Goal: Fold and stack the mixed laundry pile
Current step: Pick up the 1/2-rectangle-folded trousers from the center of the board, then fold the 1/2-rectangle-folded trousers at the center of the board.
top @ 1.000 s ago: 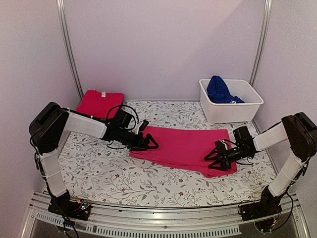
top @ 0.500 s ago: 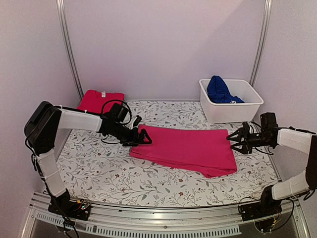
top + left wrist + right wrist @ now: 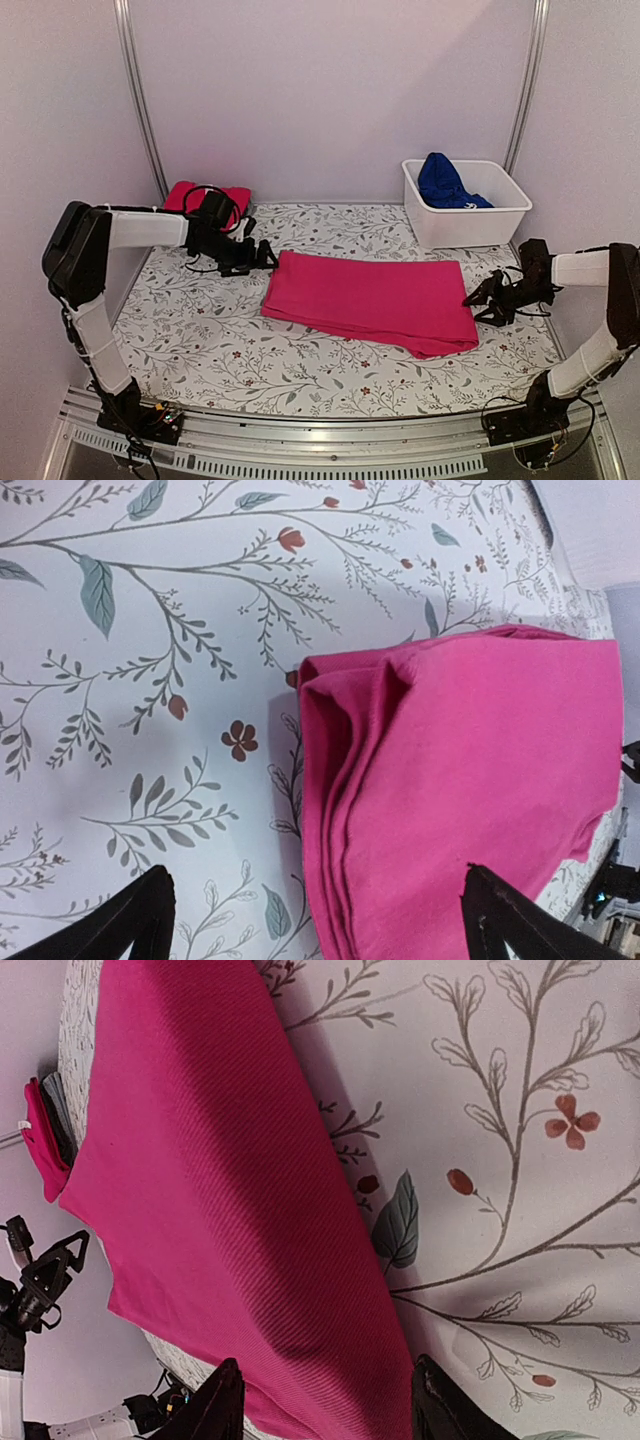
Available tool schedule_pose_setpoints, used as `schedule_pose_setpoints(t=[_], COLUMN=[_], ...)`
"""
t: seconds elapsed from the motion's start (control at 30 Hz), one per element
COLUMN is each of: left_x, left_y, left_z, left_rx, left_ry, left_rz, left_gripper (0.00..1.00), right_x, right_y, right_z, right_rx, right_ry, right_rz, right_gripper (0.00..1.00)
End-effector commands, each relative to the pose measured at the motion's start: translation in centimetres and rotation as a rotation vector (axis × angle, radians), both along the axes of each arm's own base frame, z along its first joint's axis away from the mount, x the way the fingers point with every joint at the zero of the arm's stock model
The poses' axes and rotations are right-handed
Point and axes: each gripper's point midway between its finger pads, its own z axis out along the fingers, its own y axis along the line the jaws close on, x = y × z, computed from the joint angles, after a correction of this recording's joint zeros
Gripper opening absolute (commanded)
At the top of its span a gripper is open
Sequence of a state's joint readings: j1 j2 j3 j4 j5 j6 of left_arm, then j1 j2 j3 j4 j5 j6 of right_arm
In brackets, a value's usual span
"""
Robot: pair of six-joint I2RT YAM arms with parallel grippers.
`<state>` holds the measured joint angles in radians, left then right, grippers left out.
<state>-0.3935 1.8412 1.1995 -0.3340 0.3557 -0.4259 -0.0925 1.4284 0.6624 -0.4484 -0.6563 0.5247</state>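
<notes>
The laundry lies apart as separate pieces. A magenta-pink garment point(image 3: 370, 298) lies folded flat on the middle of the table, its layered left edge point(image 3: 340, 810) showing in the left wrist view. A folded red tee point(image 3: 205, 195) sits at the back left. A royal blue garment point(image 3: 443, 182) is bunched in the tub. My left gripper point(image 3: 266, 258) is open just off the pink garment's left end, its jaws point(image 3: 325, 925) straddling that edge. My right gripper point(image 3: 477, 301) is open at the pink garment's right end point(image 3: 220, 1190), jaws point(image 3: 325, 1410) about half open over the cloth edge, holding nothing.
A white plastic tub point(image 3: 500, 215) stands at the back right. The floral leaf-patterned cloth point(image 3: 230, 350) covers the table. Metal frame posts point(image 3: 140, 100) rise at both back corners. The right wrist view catches the red tee point(image 3: 40, 1140) and the left gripper point(image 3: 45, 1280) far off.
Both grippers have come off the pink garment. The left one drew back to the left and rear. The right one swung from the front right corner out to the right edge.
</notes>
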Motion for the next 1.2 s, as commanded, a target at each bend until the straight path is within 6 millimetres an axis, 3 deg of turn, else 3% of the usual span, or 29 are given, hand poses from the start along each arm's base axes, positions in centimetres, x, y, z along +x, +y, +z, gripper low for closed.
schedule_pose_setpoints(t=[0.0,0.23,0.37,0.43,0.53,0.6,0.67,0.73,0.8,1.07,1.17], left_x=[-1.0,-1.5,-2.1,-2.3,-2.5,-2.5,-2.7,-2.9,-3.1,-3.4,-2.9], left_y=[-0.3,-1.6,-1.9,-2.0,-1.9,-1.9,-1.9,-1.9,-2.0,-3.5,-4.9], left_z=[-2.7,-3.4,-3.9,-4.3,-4.8,-4.8,-4.6,-4.3,-4.1,-4.2,-3.7], left_rx=[0.012,-0.07,-0.102,-0.103,-0.1,-0.108,-0.111,-0.119,-0.126,-0.15,-0.197], left_ry=[0.075,0.107,0.127,0.138,0.15,0.152,0.152,0.149,0.145,0.142,0.133], left_rz=[-0.031,-0.039,-0.035,-0.033,-0.025,-0.026,-0.024,-0.019,-0.022,-0.056,-0.077], left_gripper=[1.0,1.0,1.0,1.0,1.0,1.0,1.0,1.0,1.0,1.0,0.99], right_x=[1.7,1.3,2.2,2.8,2.6,2.1,2.2,2.8,3.7,5.7,5.9], right_y=[-0.2,-0.6,1.1,1.3,0.9,-0.1,-2.1,-4.1,-4.7,-2.7,-0.9], right_z=[-0.7,-3.3,-2.1,-1.5,-2.2,-3.0,-2.8,-1.1,0.9,8.6,11.0], right_rx=[-0.03,-0.06,0.061,0.074,0.048,0.002,-0.042,-0.062,-0.083,0.056,0.091], right_ry=[-0.033,0.007,-0.067,-0.088,-0.05,-0.012,-0.009,-0.044,-0.089,-0.244,-0.287], right_rz=[0.064,0.105,0.141,0.13,0.133,0.131,0.105,0.067,0.074,0.111,0.154], right_gripper=[0.52,0.27,0.4,0.4,0.27,0.03,0.0,0.0,0.0,0.0,0.0])
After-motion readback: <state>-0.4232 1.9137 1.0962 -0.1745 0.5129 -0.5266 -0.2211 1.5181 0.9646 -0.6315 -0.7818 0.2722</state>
